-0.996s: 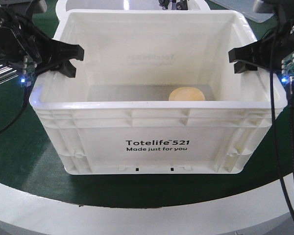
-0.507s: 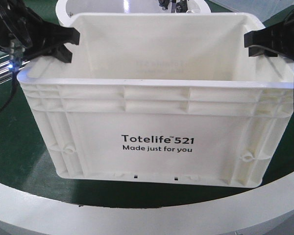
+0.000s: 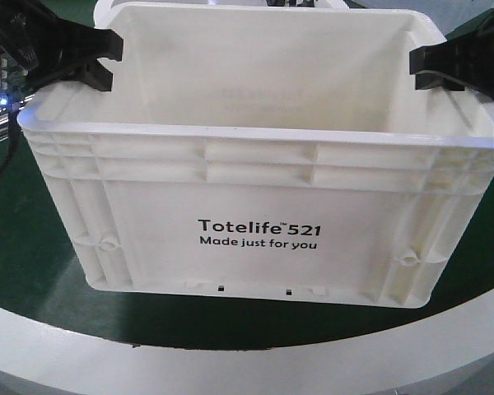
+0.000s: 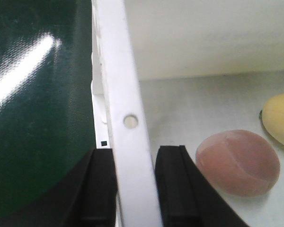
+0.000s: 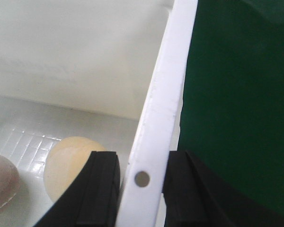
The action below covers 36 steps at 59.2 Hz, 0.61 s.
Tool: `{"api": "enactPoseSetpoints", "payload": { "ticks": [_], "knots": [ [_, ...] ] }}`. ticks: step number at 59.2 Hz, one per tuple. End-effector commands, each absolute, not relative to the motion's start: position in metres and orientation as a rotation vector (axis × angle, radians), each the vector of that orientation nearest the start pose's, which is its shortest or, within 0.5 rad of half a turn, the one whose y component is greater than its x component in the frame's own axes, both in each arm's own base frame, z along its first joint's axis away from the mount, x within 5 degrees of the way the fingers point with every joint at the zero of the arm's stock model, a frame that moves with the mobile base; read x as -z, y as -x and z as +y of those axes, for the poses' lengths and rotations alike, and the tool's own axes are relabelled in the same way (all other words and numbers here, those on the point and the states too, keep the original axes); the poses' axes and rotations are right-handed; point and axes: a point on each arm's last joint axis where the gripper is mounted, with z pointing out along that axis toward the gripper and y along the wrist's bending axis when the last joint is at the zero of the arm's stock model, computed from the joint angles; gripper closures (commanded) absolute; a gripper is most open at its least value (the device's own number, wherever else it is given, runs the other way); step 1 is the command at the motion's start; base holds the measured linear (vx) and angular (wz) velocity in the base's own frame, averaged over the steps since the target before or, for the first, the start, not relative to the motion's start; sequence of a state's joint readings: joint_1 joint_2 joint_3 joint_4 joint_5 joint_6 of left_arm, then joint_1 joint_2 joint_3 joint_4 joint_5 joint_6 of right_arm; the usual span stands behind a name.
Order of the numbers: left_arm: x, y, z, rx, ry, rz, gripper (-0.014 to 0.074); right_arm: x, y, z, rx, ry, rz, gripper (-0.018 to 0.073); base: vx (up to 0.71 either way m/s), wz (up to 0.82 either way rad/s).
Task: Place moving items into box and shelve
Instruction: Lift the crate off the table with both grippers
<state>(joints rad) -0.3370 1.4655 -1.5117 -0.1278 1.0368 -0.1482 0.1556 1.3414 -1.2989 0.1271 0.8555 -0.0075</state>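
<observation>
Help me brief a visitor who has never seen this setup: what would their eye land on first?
The big white tote, printed "Totelife 521" in black, fills the front view against a dark green surface. A black tool pinches its rim on each side: the left tool and the right tool. Inside, the wrist views show a pinkish lump and a pale yellow lump on the floor.
</observation>
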Motion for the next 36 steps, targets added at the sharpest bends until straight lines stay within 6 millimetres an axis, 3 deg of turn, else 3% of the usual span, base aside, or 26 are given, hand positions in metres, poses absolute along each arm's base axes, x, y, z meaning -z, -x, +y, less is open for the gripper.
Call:
{"api": "enactPoseSetpoints", "payload": {
  "ticks": [1, 36],
  "knots": [
    [-0.4378, -0.2741, -0.1165, 0.525, -0.187, 2.249, 0.0602, -0.4069, -0.2781, 0.0546, -0.284, 0.089, 2.184, 0.0565, 0.00, 0.00],
    [-0.4365, -0.2739, -0.1164, 0.523, -0.188, 2.258, 0.0602, -0.4067, -0.2780, 0.0546, -0.282, 0.093, 2.186, 0.0565, 0.00, 0.00]
  ]
}}
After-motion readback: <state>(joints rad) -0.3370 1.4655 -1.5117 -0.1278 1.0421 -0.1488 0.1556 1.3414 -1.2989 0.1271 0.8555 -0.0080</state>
